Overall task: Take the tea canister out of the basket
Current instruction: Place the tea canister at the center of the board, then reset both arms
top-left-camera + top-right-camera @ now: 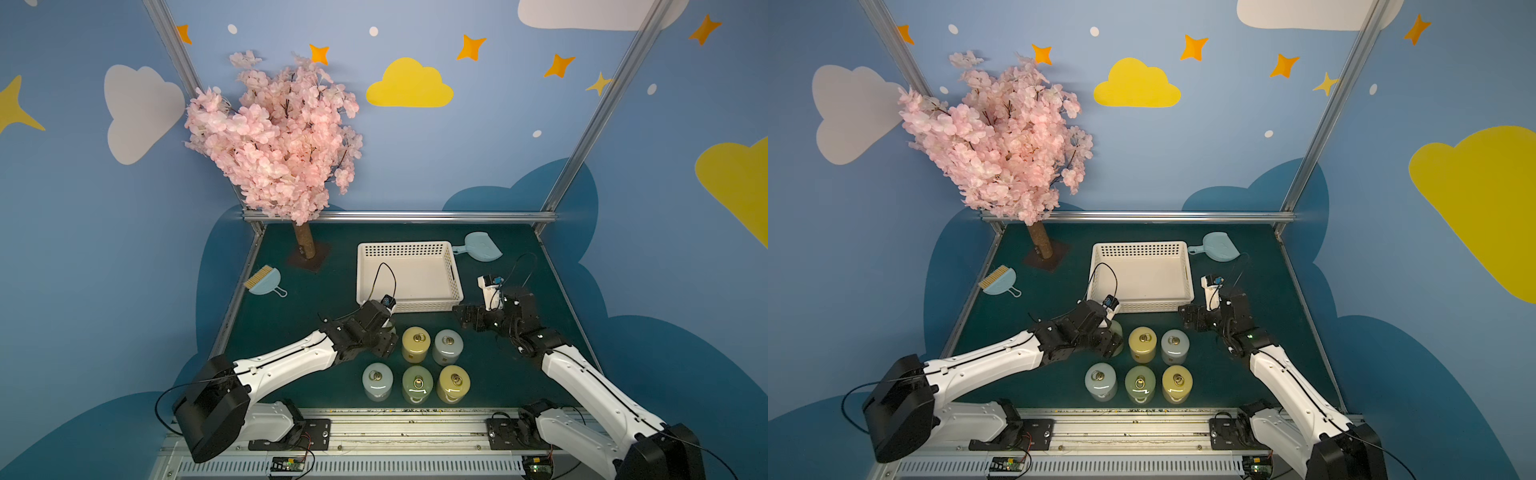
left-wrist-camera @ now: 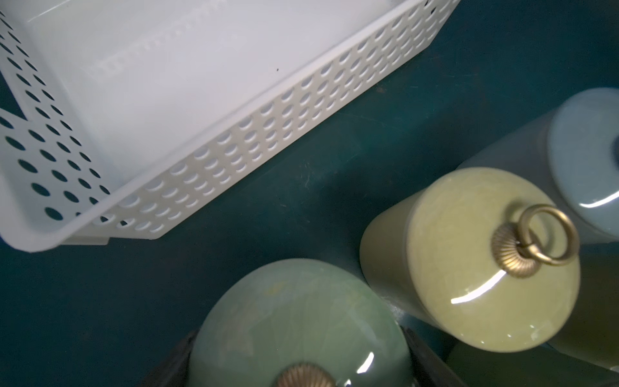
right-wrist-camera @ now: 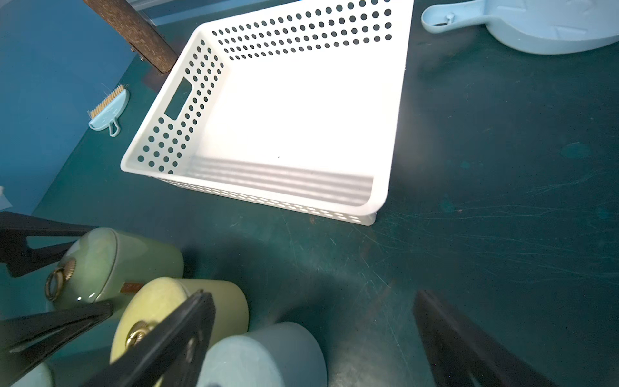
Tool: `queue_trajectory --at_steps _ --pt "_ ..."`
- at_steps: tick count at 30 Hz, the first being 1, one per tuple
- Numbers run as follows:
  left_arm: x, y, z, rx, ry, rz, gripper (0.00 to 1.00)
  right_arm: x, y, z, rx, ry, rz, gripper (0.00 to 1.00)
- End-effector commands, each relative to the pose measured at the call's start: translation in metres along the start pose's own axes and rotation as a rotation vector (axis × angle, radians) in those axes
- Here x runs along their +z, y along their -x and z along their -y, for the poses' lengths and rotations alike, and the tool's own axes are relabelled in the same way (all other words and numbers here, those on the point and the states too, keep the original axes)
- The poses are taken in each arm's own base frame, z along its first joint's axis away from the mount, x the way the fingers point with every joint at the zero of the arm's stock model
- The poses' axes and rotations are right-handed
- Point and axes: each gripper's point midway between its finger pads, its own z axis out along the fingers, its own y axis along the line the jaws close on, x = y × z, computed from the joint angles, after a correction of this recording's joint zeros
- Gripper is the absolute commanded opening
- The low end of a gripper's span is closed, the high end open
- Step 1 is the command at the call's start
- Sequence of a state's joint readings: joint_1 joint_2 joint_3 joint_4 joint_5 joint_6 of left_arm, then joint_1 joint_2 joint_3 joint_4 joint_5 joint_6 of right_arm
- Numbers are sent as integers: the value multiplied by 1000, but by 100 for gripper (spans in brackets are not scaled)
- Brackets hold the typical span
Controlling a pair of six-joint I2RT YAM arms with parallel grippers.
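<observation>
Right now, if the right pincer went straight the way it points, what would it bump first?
Probably the near wall of the basket. The open right pincer hangs over the mat, aimed at that wall, canisters off to its side. If it tilts down, the mat comes first; depth is unclear.

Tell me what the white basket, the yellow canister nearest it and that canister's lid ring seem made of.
White basket: moulded plastic, smooth semi-matt; thin punched walls, rounded rim.
Yellow canister: likely glazed ceramic; glossy, sharp highlights, faint crackle.
Lid ring: apparently brass-toned metal; dull gold sheen, ribbed mount.
</observation>
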State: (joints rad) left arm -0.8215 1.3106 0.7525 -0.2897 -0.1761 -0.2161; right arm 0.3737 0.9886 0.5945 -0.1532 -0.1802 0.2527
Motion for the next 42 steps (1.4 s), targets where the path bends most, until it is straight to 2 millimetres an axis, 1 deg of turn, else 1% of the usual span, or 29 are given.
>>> queue_trajectory --at_steps 1,5,7,10,12,14,16,20,25,27,30,33,37,42 --pt "0 15 4 -16 -10 63 49 -2 6 1 -10 -6 26 98" --pt "3 10 4 -22 -8 55 50 -3 7 1 -11 -8 31 99" --pt "4 8 5 -24 -9 52 53 -4 7 2 -9 -15 33 98" --pt "5 8 5 -30 -9 52 61 -7 9 4 -5 -35 43 98" --pt "5 8 5 -39 -8 50 71 -11 11 6 -3 -46 51 98" --pt "4 8 6 -47 -10 46 77 -14 11 6 -2 -50 56 98" --pt "4 8 7 -52 -15 43 86 -17 12 6 3 -59 55 98" --pt "0 9 8 -64 -21 48 95 -27 11 8 20 -87 42 99" --pt "-7 13 9 -84 -24 55 100 -36 12 11 13 -113 48 98" --pt "-13 18 8 -95 -25 67 100 -40 12 13 15 -130 56 98" --pt "-27 28 4 -121 -6 102 100 -45 14 17 6 -156 73 98" --pt "-42 38 -8 -178 54 139 100 -51 15 24 3 -206 81 98" --pt "-61 45 -31 -230 156 206 100 -56 16 35 -16 -273 88 99" --pt "-78 47 -73 -308 266 281 100 -59 17 56 -35 -394 101 99"
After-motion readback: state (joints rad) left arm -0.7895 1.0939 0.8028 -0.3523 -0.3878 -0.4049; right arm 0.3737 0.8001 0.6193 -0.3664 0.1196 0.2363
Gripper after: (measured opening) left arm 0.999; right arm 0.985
